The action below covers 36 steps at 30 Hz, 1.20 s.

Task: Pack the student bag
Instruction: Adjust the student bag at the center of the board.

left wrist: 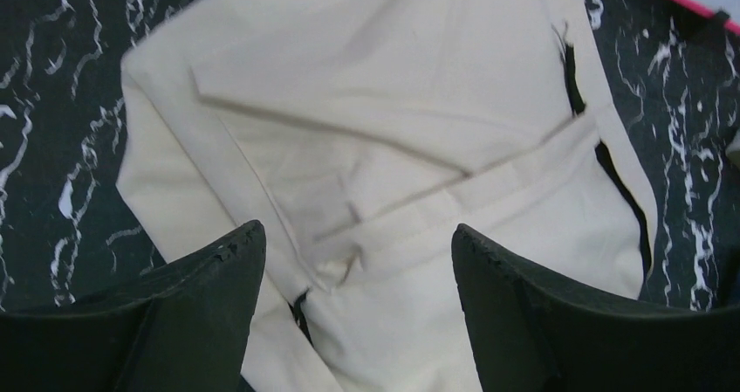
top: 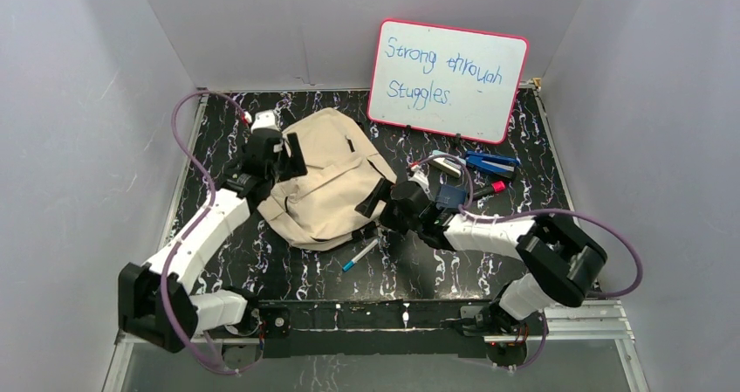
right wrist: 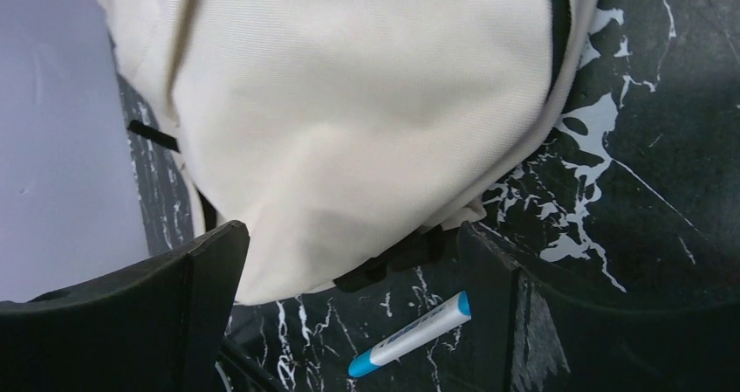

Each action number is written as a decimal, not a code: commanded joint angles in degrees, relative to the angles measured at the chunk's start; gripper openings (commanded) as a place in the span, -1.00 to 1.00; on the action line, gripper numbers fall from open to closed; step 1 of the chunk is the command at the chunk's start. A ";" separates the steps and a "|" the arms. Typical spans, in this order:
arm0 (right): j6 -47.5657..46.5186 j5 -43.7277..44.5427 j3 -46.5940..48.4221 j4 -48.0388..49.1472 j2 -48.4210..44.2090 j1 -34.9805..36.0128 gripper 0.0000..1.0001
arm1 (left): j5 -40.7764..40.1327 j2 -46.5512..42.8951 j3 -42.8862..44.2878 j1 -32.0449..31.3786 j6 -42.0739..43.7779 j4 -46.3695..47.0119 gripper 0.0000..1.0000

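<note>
Beige canvas, soft and slack: the student bag (top: 327, 182) lies flat on the black marbled bench (top: 288, 270), between the two hands. Left hand (left wrist: 356, 235) hovers over its flap side, fingers spread, nothing held. Right hand (right wrist: 351, 235) is likewise spread at the bag's rounded edge, a pen (right wrist: 408, 333) just beneath it. Probably light and floppy, likely to sag; best pinched at a seam, strap or zipper edge.

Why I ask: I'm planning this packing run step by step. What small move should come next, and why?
Probably lower the right gripper onto the pen and close. Its jaws stand open and empty, and the pen lies loose on the table, just off the edge of the bag, between them in the wrist view.
</note>
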 commanded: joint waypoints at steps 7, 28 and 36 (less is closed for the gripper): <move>2.19 -1.29 3.30 5.75 7.29 0.24 0.97 | 9.90 23.14 20.47 12.51 13.08 8.97 0.66; 0.39 -4.34 5.27 11.02 16.56 -4.69 -0.10 | 35.41 45.07 26.08 19.58 21.01 12.22 0.07; -10.77 -4.44 5.05 10.80 15.88 -9.05 -0.57 | 35.63 42.29 25.98 19.58 16.73 0.98 -0.96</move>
